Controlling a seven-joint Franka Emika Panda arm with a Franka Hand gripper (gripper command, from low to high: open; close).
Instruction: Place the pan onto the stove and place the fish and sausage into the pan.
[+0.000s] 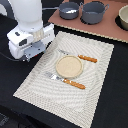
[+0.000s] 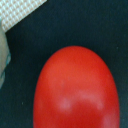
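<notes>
Exterior view, read from its left to its right: the white arm (image 1: pixel 31 30) is seen low over the dark tabletop (image 1: pixel 112 95), just off the left edge of a pale striped placemat (image 1: pixel 65 95). The tool is visible at the arm's lower end in this view, but its fingers cannot be made out here or in the wrist view, so whether it is wide, narrow or holding anything cannot be told. On the placemat a round tan plate (image 1: pixel 68 66) is set between two pieces of cutlery with orange handles. Farther back, the pan (image 1: pixel 69 9) is already seen on the stove (image 1: pixel 102 31), just beside a bigger grey pot (image 1: pixel 93 12); at the far right edge a pale bowl (image 1: pixel 123 18) is partly cut off. No fish can be made out in either picture.

In the wrist view the sausage (image 2: pixel 77 90) fills most of the picture, a glossy red piece lying on the dark tabletop near a corner of the placemat, directly under the camera.

The step in hand is judged to be the pickup of the sausage. Several slips are possible: the smooth rounded skin could be squeezed out sideways if the fingers close off-centre; it could roll away if nudged during descent; and on the carry to the pan, the neighbouring pot could be mistaken for the target or clipped.
</notes>
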